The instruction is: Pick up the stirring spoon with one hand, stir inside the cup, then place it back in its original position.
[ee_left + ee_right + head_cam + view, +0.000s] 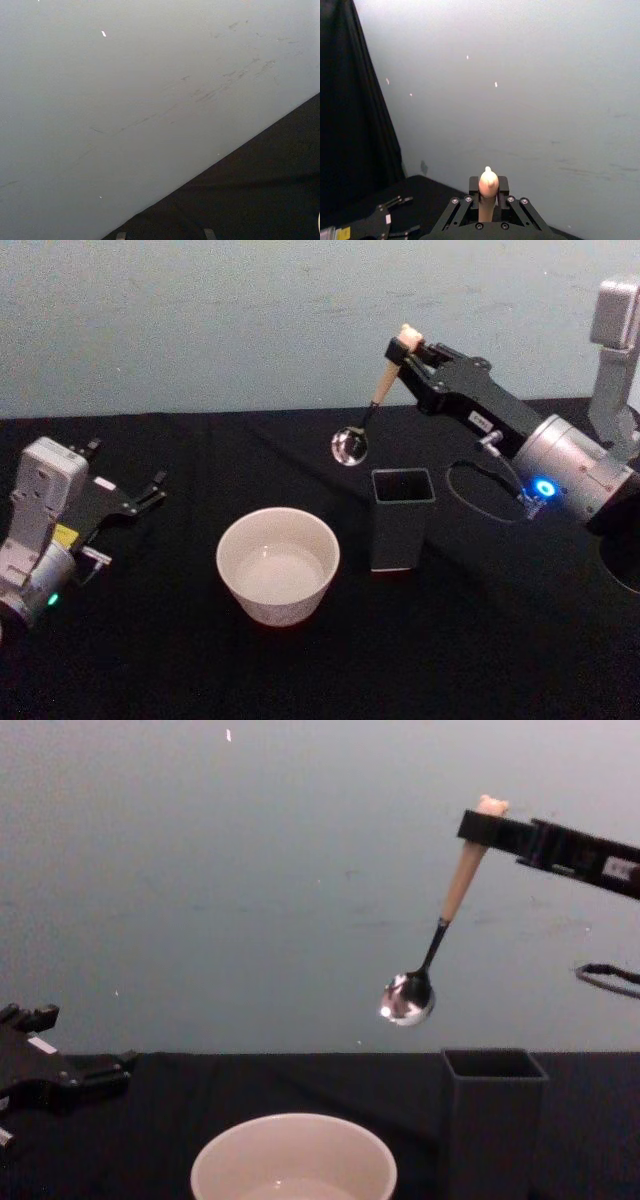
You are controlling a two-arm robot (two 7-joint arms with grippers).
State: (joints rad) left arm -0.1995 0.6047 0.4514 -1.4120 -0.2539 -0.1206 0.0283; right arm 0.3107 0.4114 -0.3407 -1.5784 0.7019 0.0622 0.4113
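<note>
Tabletop: black cloth; plain pale wall behind.
Progress (est.): pickup & stir done; return not yet done.
R gripper: pinching stirring spoon near its bear-head end. Spoon hangs tilted in mid-air, bowl down, above & behind holder, clear of cup.
L gripper: fingers spread, nothing held, idle at table's left.
Cup approx. centre; holder just beside it, robot's right, upright.
</note>
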